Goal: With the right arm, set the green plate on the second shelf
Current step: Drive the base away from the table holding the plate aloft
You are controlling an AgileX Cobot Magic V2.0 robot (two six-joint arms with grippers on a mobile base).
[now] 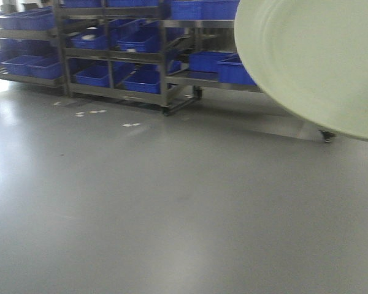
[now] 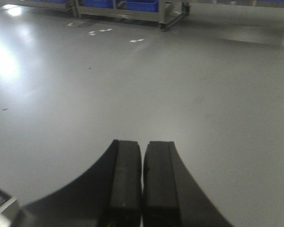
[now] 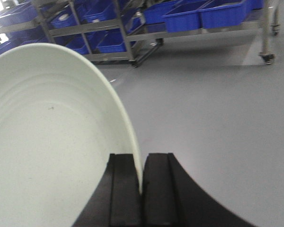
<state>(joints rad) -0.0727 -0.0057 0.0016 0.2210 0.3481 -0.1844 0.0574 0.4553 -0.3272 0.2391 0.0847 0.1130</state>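
The green plate (image 3: 47,142) is pale sage green with faint concentric rings. My right gripper (image 3: 141,161) is shut on its rim and holds it on edge in the air above the grey floor. The plate also fills the upper right of the front view (image 1: 319,61), where the gripper itself is hidden. My left gripper (image 2: 142,146) is shut and empty, held above the bare floor. Metal shelf racks (image 1: 135,55) stand at the far side of the room.
The wheeled metal racks hold several blue bins (image 1: 141,79) on their levels; they also show in the right wrist view (image 3: 199,16). A rack caster (image 1: 327,136) stands on the floor below the plate. Small white marks (image 1: 130,125) lie on the grey floor (image 1: 172,214).
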